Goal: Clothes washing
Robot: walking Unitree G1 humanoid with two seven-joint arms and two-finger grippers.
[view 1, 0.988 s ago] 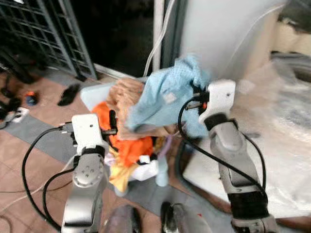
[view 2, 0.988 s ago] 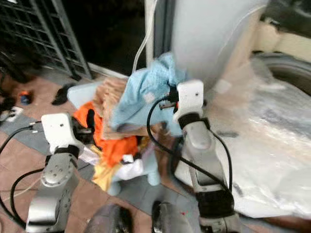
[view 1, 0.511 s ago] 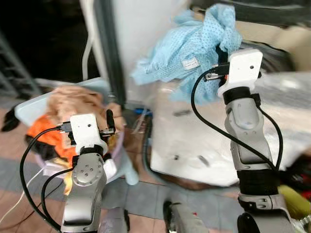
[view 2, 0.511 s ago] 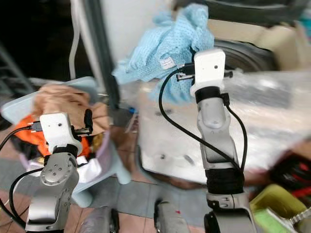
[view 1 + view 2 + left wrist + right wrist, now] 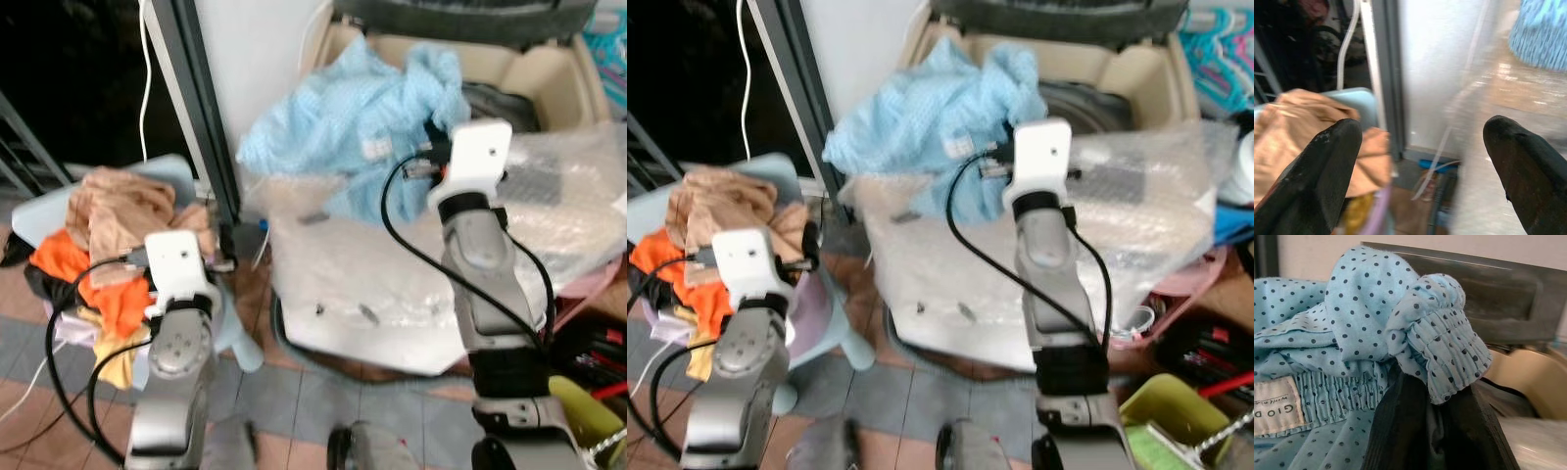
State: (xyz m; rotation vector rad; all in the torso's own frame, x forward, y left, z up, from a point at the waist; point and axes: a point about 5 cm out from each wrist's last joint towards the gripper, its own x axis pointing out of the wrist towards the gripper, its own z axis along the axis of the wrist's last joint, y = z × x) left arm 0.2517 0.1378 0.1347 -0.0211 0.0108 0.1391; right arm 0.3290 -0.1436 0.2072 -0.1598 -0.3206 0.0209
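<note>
One garment in play: blue dotted cloth (image 5: 343,127), pinched in the right gripper (image 5: 1432,396) w/ fingers clamped on its elastic cuff, hanging over the washer (image 5: 529,69) rim. Most of it drapes outside, over the bubble wrap (image 5: 392,264) on the front. To do this well I'd carry it further in over the tub before letting go, else it'll likely slide off. Left gripper (image 5: 1422,161) idle, fingers wide apart, near the basket (image 5: 59,211) of clothes.
</note>
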